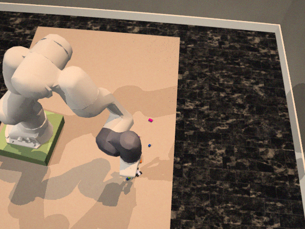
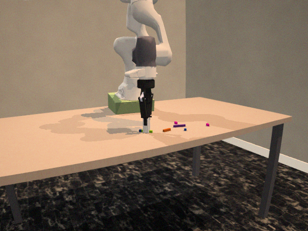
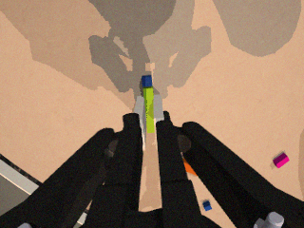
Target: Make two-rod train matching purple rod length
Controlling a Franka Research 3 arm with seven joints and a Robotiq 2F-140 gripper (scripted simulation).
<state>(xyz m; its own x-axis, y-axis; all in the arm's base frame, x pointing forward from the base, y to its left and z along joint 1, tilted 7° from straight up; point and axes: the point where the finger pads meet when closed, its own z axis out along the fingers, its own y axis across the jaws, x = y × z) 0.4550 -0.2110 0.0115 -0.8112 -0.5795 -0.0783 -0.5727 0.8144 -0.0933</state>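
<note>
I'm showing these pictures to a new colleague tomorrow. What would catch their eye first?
The big white arm reaching straight down, its gripper shut on a lime rod at the table, a blue rod at the lime rod's far end. Beside them lie an orange rod and a purple rod.

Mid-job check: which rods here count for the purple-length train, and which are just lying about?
In the job:
lime rod, clamped in the gripper
blue rod at its far end
purple rod, the length reference

Lying about:
orange rod
magenta rod behind the purple
lone magenta rod
second blue rod
</note>
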